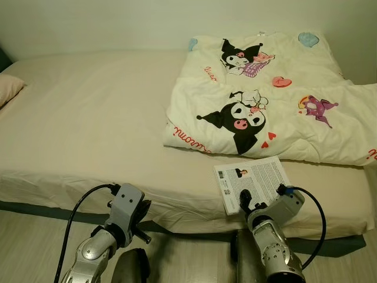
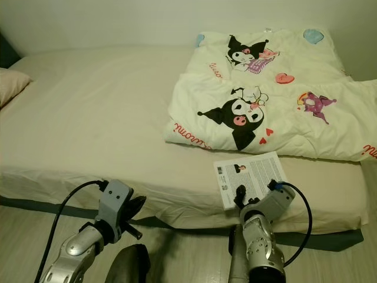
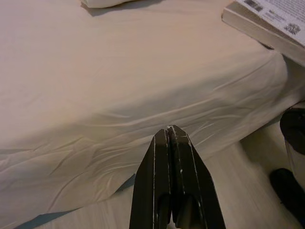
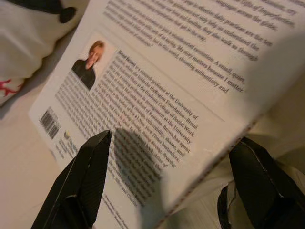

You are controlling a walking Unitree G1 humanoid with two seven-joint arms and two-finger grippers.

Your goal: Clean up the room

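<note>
Cream sheets cover a wide low bed [image 1: 88, 130] that runs across the room against a pale wall, with pale wood-look flooring [image 1: 35, 236] along its near side. On the far right of the bed lies a folded white quilt [image 1: 265, 94] printed with black-and-white cartoon characters, red and pink hearts and slanted red lettering too small to read, and a pale pink pillow corner [image 1: 9, 88] shows at the bed's left edge. Near the front edge of the mattress, just in front of the quilt, a white paperback book [image 1: 253, 181] lies back cover up. Its cover carries a small portrait photo, a barcode and dense blocks of black text; in the right wrist view the words "the University of" can be made out, some of the rest being too blurred. The right gripper [image 4: 176, 186] reaches forward from the silver right arm to the book's near edge, its two black fingers [image 4: 81, 181] spread wide, one above the cover and one off its side. The left gripper [image 3: 170, 143] is raised in front of the mattress edge, well to the left of the book, with its fingers pressed together on nothing.
</note>
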